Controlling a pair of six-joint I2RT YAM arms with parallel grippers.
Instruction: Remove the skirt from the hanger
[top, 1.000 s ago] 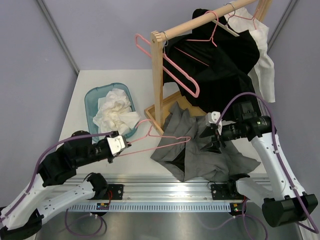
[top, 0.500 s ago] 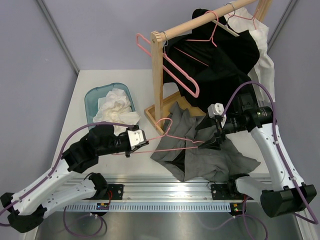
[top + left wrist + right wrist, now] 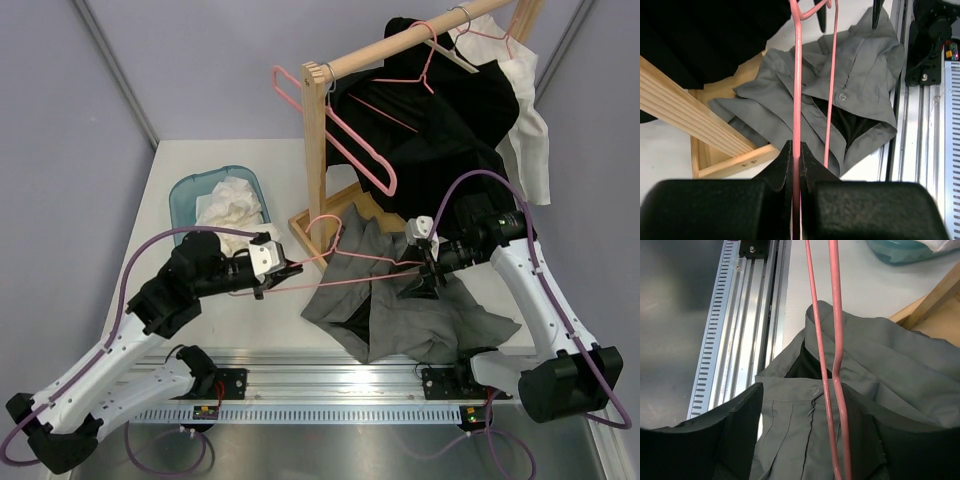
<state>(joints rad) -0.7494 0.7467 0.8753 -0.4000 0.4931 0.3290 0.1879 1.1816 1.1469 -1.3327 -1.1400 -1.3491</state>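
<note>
Pinches the pink hanger (image 3: 350, 256) in the left tool (image 3: 285, 266), closed hard on one wire. Keeps the right tool (image 3: 432, 275) spread wide on either side of the hanger's far end, seemingly touching neither wire in the right wrist view.

Has swung the left tool from left of centre in toward the middle over the last second. Has carried the hanger across with it. Now holds the hanger stretched above the skirt (image 3: 420, 315). Has moved the right tool only a little, slightly toward the far edge.

Leaves the skirt heaped on the tabletop along the right half of the near edge, its far side against the base of the wooden rack (image 3: 316, 170). Shows no cloth hanging from either wire in the wrist views.

Probably means the skirt is off the hanger and the task nearly done. Next needs the right tool closed on the hanger.
</note>
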